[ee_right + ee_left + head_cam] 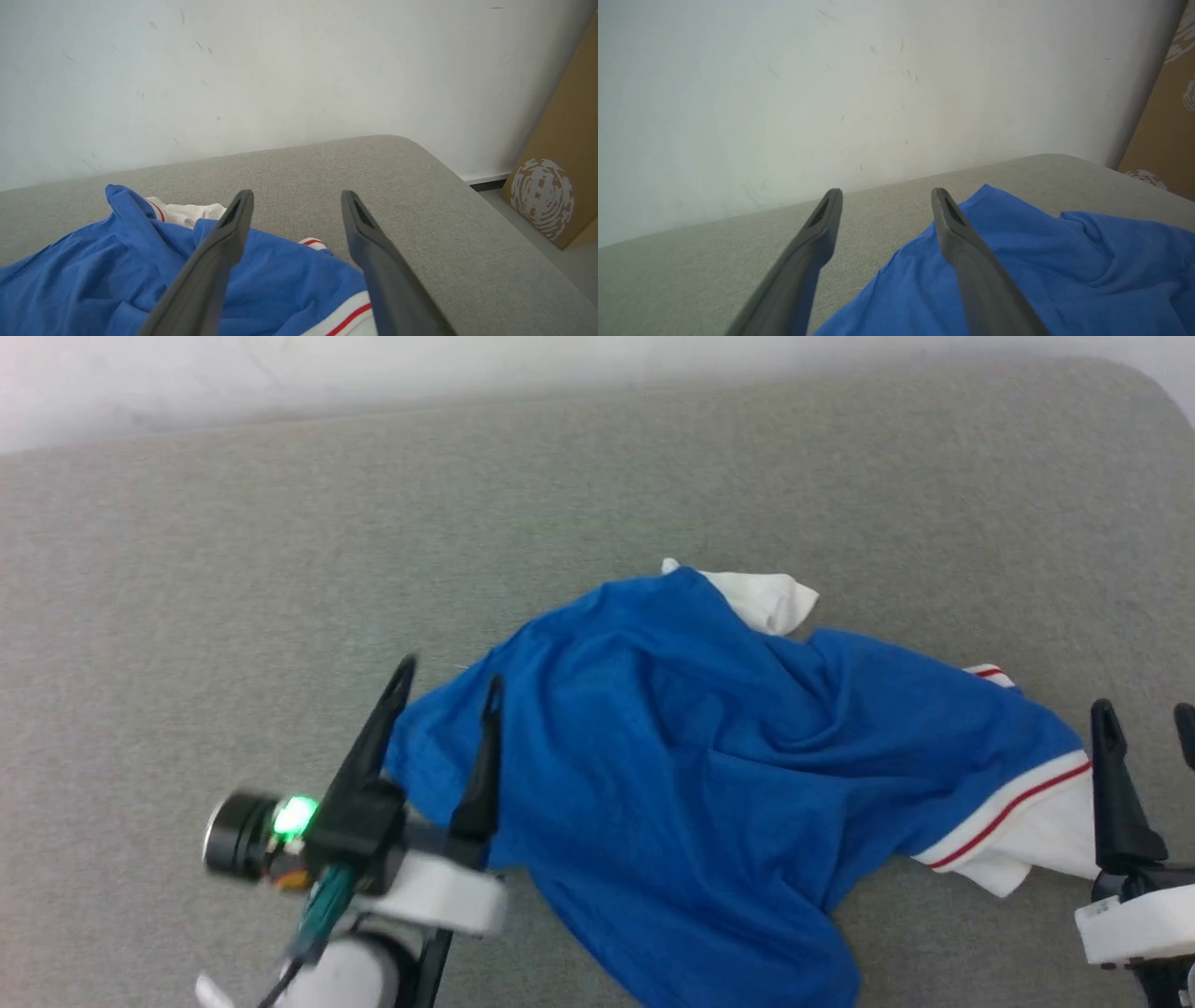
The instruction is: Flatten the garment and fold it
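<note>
The garment (691, 747), a royal-blue T-shirt with white sleeves and red-and-white trim, lies crumpled in a heap on the grey padded surface (467, 523). My left gripper (446, 674) stands open over the shirt's left edge, one finger over blue cloth, the other over the grey pad. In the left wrist view the gripper (885, 192) holds nothing, with blue fabric (1041, 261) under its right finger. My right gripper (1146, 714) is open beside the striped white sleeve (1018, 821). The right wrist view shows the gripper (296, 196) empty above the shirt (140, 266).
A white wall (280, 70) rises behind the pad's far edge. A brown cardboard box (556, 177) leans on the floor past the pad's rounded right corner. Bare grey pad stretches to the left and behind the shirt.
</note>
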Controlling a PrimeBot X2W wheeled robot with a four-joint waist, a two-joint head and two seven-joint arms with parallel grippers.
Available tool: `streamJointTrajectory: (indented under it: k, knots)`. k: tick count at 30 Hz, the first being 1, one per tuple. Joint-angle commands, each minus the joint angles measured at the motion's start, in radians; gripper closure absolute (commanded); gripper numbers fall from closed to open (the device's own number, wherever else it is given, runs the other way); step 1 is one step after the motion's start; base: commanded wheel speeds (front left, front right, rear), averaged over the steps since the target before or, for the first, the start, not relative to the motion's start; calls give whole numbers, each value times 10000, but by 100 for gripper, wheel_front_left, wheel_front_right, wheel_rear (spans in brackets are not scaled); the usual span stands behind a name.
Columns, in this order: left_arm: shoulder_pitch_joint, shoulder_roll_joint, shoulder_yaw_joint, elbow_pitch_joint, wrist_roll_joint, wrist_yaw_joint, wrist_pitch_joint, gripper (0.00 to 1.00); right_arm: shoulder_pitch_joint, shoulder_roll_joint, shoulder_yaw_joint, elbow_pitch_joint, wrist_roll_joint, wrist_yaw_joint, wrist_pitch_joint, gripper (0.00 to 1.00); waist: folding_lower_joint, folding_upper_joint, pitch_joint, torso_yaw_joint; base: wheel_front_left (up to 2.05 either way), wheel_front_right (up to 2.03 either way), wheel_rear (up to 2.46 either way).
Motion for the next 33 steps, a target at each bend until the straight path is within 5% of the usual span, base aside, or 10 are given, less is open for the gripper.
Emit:
streamJointTrajectory:
  k: [1, 10, 22, 23, 24, 25, 33]
  knots:
    - [-629, 133, -187, 185, 224, -213, 313, 0, -120, 30, -82, 28, 36, -9, -102, 0, 1, 0, 311, -327, 0, 0, 0]
    - [-4636, 366, -1767, 3135, 876, -2209, 3697, 0, -665, 32, -215, 54, 186, -9, -216, 0, 1, 0, 1112, -404, 0, 0, 0]
    - [-7028, 619, -3019, 7366, 75, -2609, 7723, 0, -970, 33, 4, -54, 178, -9, -4, 0, 1, 0, 1790, -707, 0, 0, 0]
    - [-7051, 613, -3198, 7447, -148, -2612, 7999, 48, -966, 33, 4, -51, 187, -9, 8, 0, 1, 0, 1799, -713, 0, 0, 0]
    - [-7084, 614, -3342, 7416, -402, -2613, 8089, 69, -958, 33, -1, -52, 199, -9, 15, 0, 1, 0, 1809, -707, 0, 0, 0]
    - [-7112, 611, -3426, 7313, -680, -2614, 8030, 100, -945, 33, -31, -54, 212, -9, 13, 0, 1, 0, 1811, -673, 0, 0, 0]
    - [-6810, 570, -2259, 5627, -2570, -2426, 6326, 100, -843, 33, -127, -51, 183, -9, 91, 0, 1, 0, 1354, -35, 0, 0, 0]
